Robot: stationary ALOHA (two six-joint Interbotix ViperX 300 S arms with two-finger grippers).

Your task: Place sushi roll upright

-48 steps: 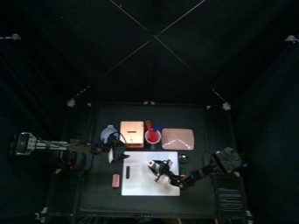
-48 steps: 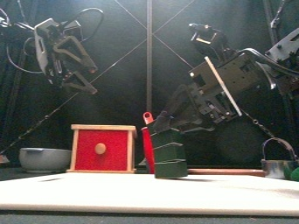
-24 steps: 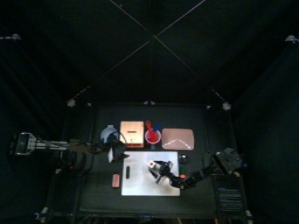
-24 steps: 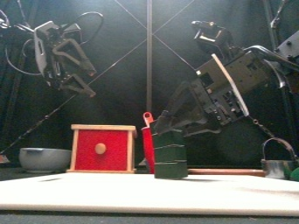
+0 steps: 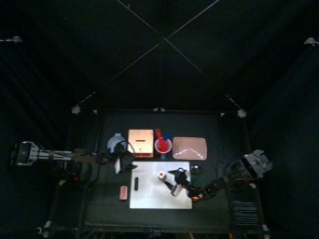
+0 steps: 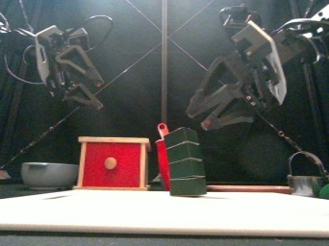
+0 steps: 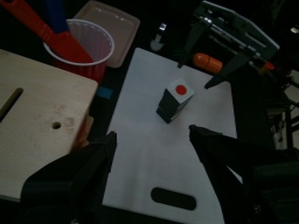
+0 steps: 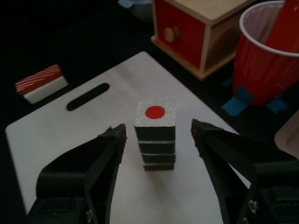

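The sushi roll (image 8: pixel 155 133), a short dark block with a white top face and a red dot, stands upright on the white mat (image 8: pixel 70 149). It also shows in the front view (image 6: pixel 187 165) and in the left wrist view (image 7: pixel 173 101). My right gripper (image 6: pixel 203 113) hangs open above and to the right of the roll, apart from it, holding nothing. In its own wrist view the jaws stand on either side of the roll with clear gaps. My left gripper (image 7: pixel 152 133) is open and empty, raised over the table's left side (image 6: pixel 80 88).
A red wooden box (image 6: pixel 113 163) and a red cup (image 8: pixel 268 48) stand behind the mat. A grey bowl (image 6: pixel 49 174) sits at the far left and a metal cup (image 6: pixel 306 175) at the far right. A red-and-white striped piece (image 8: pixel 45 79) lies off the mat.
My right gripper has opened a little wider, then risen and drawn back from the roll. The roll stays standing on the mat. The left arm has barely moved.
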